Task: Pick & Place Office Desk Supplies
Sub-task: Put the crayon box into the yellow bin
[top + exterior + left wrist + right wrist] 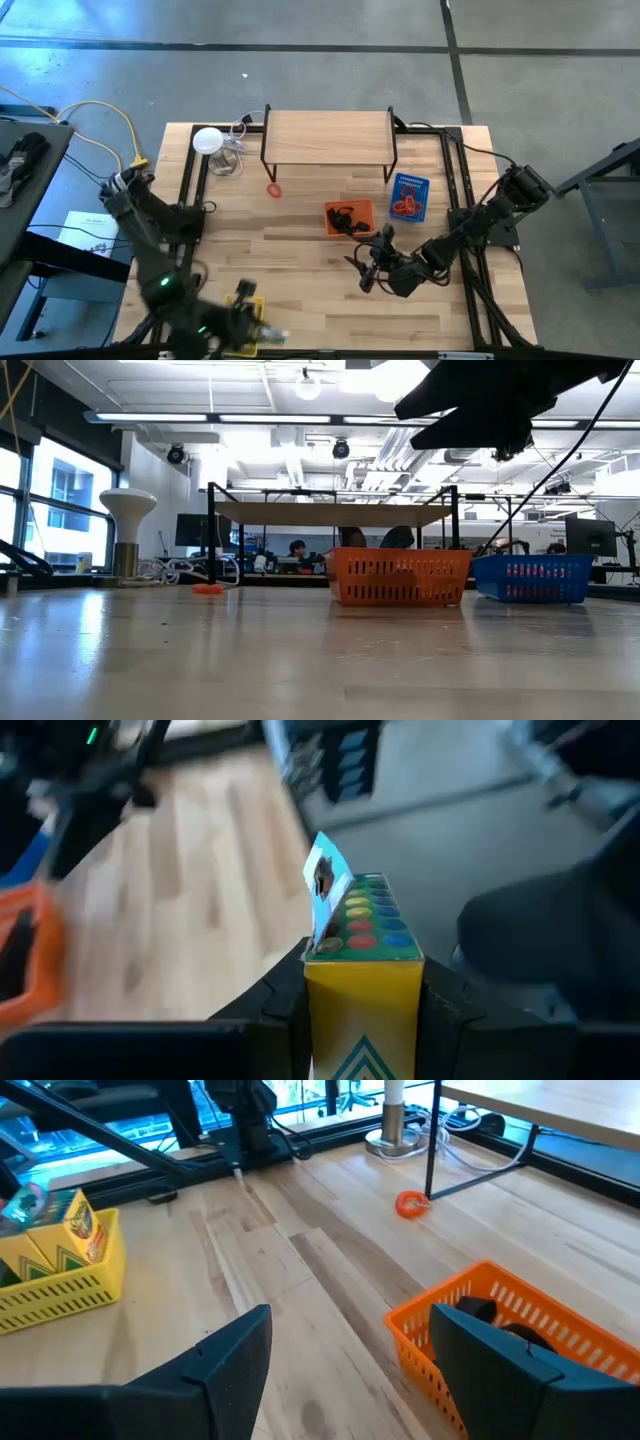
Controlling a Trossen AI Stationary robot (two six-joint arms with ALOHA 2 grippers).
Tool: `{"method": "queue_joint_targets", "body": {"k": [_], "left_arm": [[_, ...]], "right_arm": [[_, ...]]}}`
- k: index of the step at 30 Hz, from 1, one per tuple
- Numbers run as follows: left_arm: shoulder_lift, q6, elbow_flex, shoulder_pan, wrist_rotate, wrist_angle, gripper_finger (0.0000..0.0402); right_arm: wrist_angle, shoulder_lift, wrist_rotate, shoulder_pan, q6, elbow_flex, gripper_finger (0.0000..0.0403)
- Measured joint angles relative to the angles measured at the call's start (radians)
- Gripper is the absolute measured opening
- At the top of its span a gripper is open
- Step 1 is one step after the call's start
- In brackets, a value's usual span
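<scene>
The left gripper (365, 1010) holds a yellow pack (363, 975) between its fingers, over the yellow basket (243, 320) at the table's front edge; the right gripper (350, 1370), wide open, hangs near the orange basket (500, 1335)

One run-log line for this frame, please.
left gripper: shut on yellow pack | right gripper: open by orange basket | red band: loose on table
</scene>
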Motion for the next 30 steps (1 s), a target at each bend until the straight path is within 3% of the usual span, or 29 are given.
{"method": "queue_joint_targets", "body": {"k": [10,15,19,30], "left_arm": [[0.009,-0.055,-0.23,-0.304,-0.378,0.435,0.0105],[0.068,-0.067,-0.376,-0.377,-0.536,0.689,0.0105],[0.107,-0.074,-0.412,-0.388,-0.636,0.728,0.0105],[0.158,-0.184,-0.42,-0.391,-0.656,0.736,0.0105]], "right_arm": [[0.016,0.0,-0.023,0.004,-0.001,0.0,0.0259],[0.016,0.0,-0.024,0.004,0.002,0.0,0.0259],[0.029,0.0,-0.024,0.003,0.002,0.0,0.0259],[0.029,0.0,-0.055,0.004,0.001,0.0,0.0259]]}}
